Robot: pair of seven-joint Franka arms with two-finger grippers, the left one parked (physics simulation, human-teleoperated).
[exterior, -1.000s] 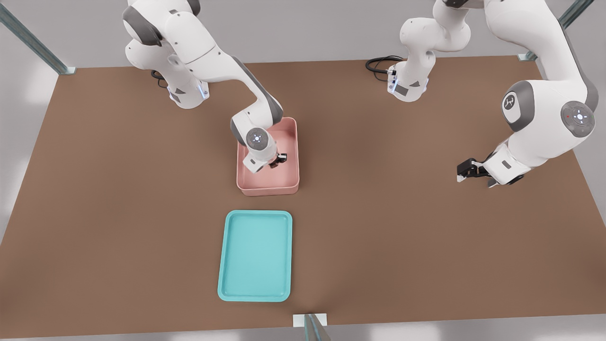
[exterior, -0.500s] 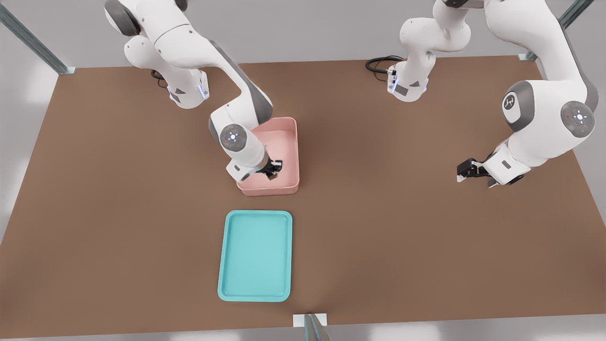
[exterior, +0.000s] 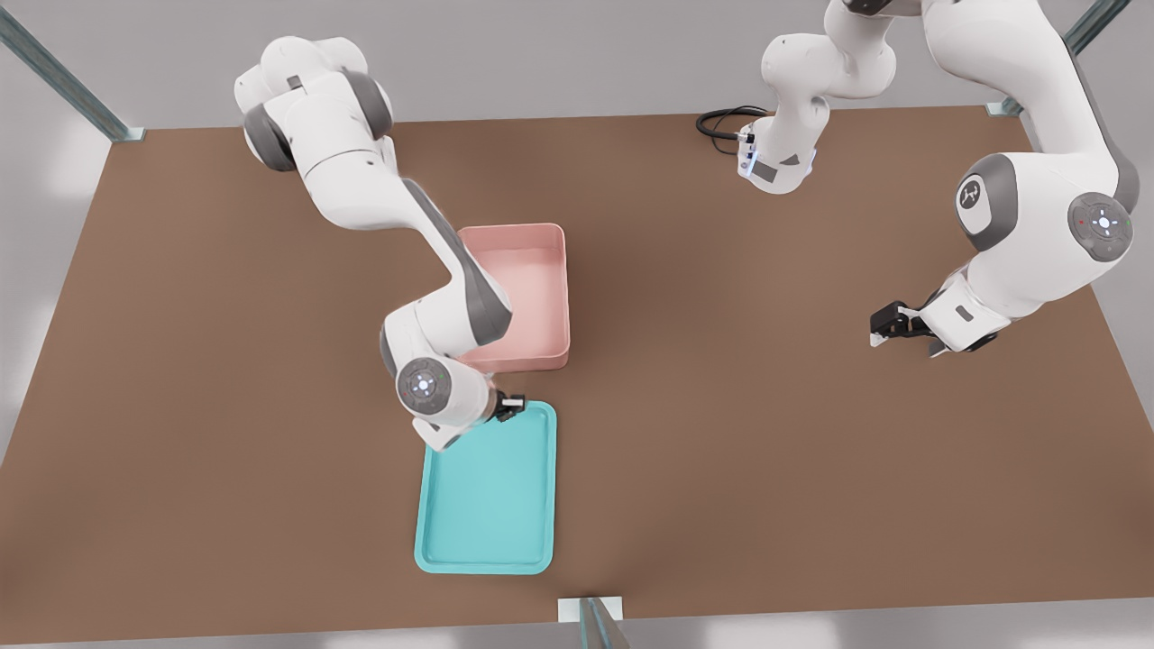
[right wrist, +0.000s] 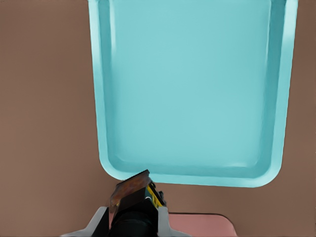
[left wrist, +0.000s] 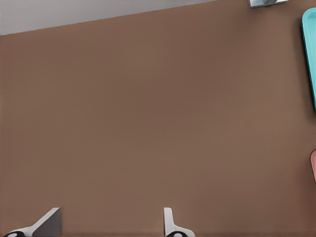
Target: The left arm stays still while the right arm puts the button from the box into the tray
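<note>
Transfer step, carrying phase. Right arm [exterior: 424, 261] reaching across the counter [exterior: 811, 469], with gripper [exterior: 508, 405] poised at the tray's near-box end, over the strip between box [exterior: 559, 270] and tray [exterior: 487, 532]. In the right wrist view, gripper [right wrist: 136, 210] seen from behind, fingers [right wrist: 129, 193] drawn close together and clamped on the button [right wrist: 143, 190]: dark body pinched between them, a sliver of yellow cap showing at one side. Button thus out of the box and held aloft, just short of the tray rim; not yet above the tray floor, judging by the wrist view, where the rim's rounded corner lies just ahead of the held piece. Box interior, so far as visible in the front view, bare pink; part of it hidden behind the arm's elbow. Tray floor bare turquoise throughout.

Remaining, as a judgement: a short advance over the rim toward the tray's middle, a descent until the button sits low above the floor, then a parting of the fingers and a straight lift away. Called for: enough height to pass the low rim without a knock, and a low release, since so small a block could tip or skid on the smooth floor if dropped from above.
</note>
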